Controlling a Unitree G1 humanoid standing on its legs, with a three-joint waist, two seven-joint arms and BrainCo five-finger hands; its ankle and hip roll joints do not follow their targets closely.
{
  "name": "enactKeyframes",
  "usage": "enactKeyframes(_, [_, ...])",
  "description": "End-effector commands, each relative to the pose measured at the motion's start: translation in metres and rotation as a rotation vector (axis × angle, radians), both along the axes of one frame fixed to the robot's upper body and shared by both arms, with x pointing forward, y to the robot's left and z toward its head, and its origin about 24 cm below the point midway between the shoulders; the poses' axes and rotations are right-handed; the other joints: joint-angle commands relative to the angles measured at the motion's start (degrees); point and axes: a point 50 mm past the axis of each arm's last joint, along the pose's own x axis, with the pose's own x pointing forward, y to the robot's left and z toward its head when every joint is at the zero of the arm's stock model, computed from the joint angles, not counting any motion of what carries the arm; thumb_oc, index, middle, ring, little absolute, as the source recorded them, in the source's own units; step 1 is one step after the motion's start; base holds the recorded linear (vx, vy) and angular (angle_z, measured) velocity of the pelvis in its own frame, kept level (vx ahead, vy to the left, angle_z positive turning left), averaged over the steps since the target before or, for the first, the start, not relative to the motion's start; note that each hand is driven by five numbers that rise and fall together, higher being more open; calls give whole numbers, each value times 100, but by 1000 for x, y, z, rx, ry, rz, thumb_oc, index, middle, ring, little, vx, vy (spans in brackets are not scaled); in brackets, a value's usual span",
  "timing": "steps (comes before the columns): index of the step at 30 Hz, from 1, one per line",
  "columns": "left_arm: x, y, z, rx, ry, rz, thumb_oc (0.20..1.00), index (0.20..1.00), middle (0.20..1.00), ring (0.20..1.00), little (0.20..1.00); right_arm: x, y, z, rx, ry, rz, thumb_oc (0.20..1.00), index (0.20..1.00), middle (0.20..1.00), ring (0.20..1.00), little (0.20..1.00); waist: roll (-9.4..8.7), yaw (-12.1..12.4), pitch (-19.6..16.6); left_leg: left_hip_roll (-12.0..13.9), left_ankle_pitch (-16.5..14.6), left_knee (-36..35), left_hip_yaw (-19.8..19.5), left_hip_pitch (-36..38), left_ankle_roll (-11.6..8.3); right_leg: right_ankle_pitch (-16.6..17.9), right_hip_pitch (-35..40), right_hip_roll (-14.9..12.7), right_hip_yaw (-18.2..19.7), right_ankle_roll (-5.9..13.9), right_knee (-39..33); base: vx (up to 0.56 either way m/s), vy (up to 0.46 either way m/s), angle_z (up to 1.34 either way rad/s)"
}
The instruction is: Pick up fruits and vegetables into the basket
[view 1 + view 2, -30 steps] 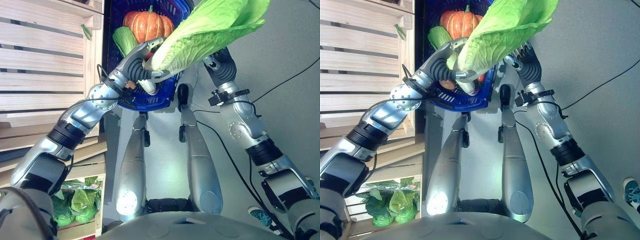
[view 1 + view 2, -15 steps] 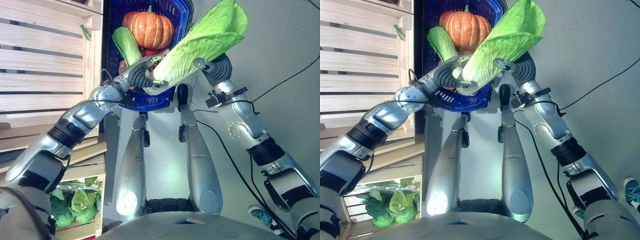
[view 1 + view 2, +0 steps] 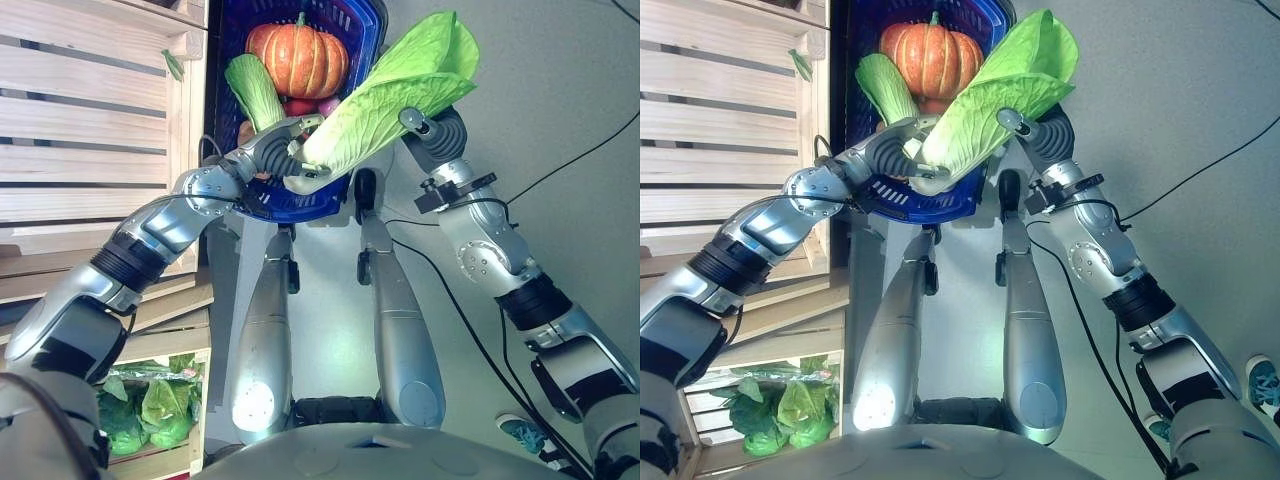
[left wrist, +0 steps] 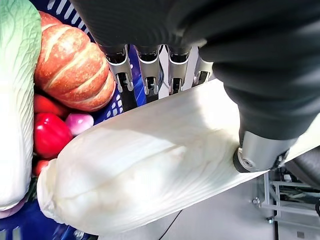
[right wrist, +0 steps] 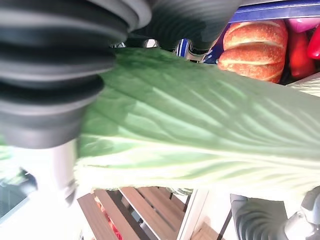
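Because the left robot hand [image 3: 285, 160] squeezes and the right robot hand [image 3: 428, 128] supports the big cabbage [image 3: 385, 95] above the blue basket [image 3: 300, 200], a weak hold could drop it outside.

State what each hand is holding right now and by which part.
Both hands hold one napa cabbage over the blue basket: the left hand grips its pale stem end, the right hand supports its green leafy part.
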Motion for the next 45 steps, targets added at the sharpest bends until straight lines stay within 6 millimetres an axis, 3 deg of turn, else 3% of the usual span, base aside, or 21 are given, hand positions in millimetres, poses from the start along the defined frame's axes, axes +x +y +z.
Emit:
enactKeyframes(1, [-11,-7,-11,93,-2,-67,200,200,200,200,200,-27,19,39,41,-243,178,200,200,200,200,200,81,-71,-221,-142,370,-680,249,62,102,-690,295,175,-319,499,470,0,0,0])
enactKeyframes(11, [-12,-12,-7,45,-49,-72,200,200,200,200,200,-28,26,35,38,-231,206,200,200,200,200,200,70,-45,-221,-145,361,-692,248,54,107,-697,300,159,-337,514,453,0,0,0])
enactKeyframes(14, [-14,-13,-6,-121,-4,-89,203,203,203,203,203,-28,29,33,43,-224,211,200,200,200,200,200,59,-27,-221,-150,370,-690,242,48,106,-692,294,166,-344,512,462,0,0,0])
enactKeyframes(15, [-14,-13,-7,-190,12,-88,426,426,426,426,426,-28,29,31,43,-221,210,200,200,200,200,200,60,-22,-221,-152,370,-690,235,49,110,-691,291,166,-344,512,464,0,0,0])
enactKeyframes(16, [-15,-13,-6,-210,18,-90,526,526,526,526,526,-28,29,31,43,-221,210,200,200,200,200,200,60,-22,-221,-152,369,-689,234,49,111,-691,290,166,-343,513,465,0,0,0])
enactKeyframes(17, [-14,-11,-8,-302,39,-79,1000,1000,1000,1000,1000,-28,31,29,45,-219,207,200,200,200,200,200,61,-9,-221,-163,372,-699,226,56,118,-692,300,172,-346,510,458,0,0,0])
enactKeyframes(22, [-12,4,-5,-705,21,11,1000,1000,1000,1000,1000,-26,34,26,56,-218,183,200,200,200,200,200,36,35,-221,-198,368,-700,175,71,136,-714,295,203,-346,490,487,0,0,0])
enactKeyframes(28, [-10,34,1,-979,-79,166,1000,1000,1000,1000,1000,-25,31,26,66,-207,140,200,200,200,200,200,9,76,-221,-228,350,-649,110,89,129,-792,326,222,-353,447,546,0,0,0])
enactKeyframes(37, [-11,70,-1,-1225,-154,341,1000,1000,1000,1000,1000,-22,18,21,25,-204,37,200,200,200,200,200,37,52,-221,-248,327,-581,94,103,104,-896,358,238,-351,371,608,0,0,0])
enactKeyframes(45, [-8,97,-12,-1240,-215,553,1000,1000,1000,1000,1000,-20,4,24,13,-232,-46,200,200,200,200,200,46,8,-221,-249,302,-511,108,98,88,-965,363,247,-336,336,665,0,0,0])
